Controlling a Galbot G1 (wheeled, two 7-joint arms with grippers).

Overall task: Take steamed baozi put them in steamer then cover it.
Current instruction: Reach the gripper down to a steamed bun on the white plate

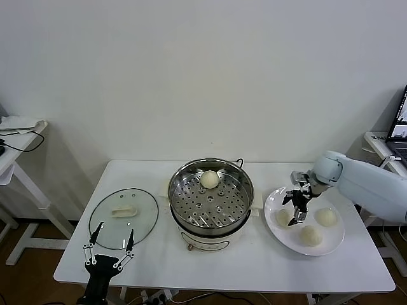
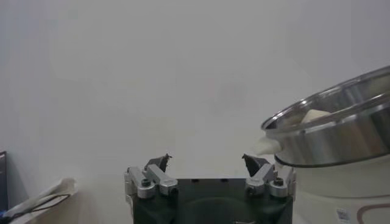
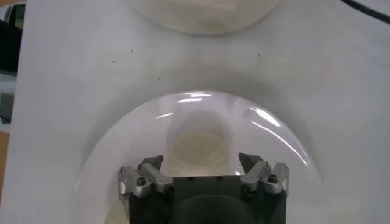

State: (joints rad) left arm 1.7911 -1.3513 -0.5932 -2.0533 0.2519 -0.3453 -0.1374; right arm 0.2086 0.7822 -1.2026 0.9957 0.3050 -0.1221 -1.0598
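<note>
While one steamed baozi (image 1: 210, 178) is seen on the perforated tray at the back of the steamer (image 1: 210, 199), three more are left on the white plate (image 1: 304, 220) to its right. The right gripper (image 1: 296, 207) is held spread wide and empty over the plate, above what appears to be the nearest bun (image 3: 198, 141). The left gripper (image 1: 108, 247) is parked wide apart at the table's front edge, near the glass lid (image 1: 123, 216)
</note>
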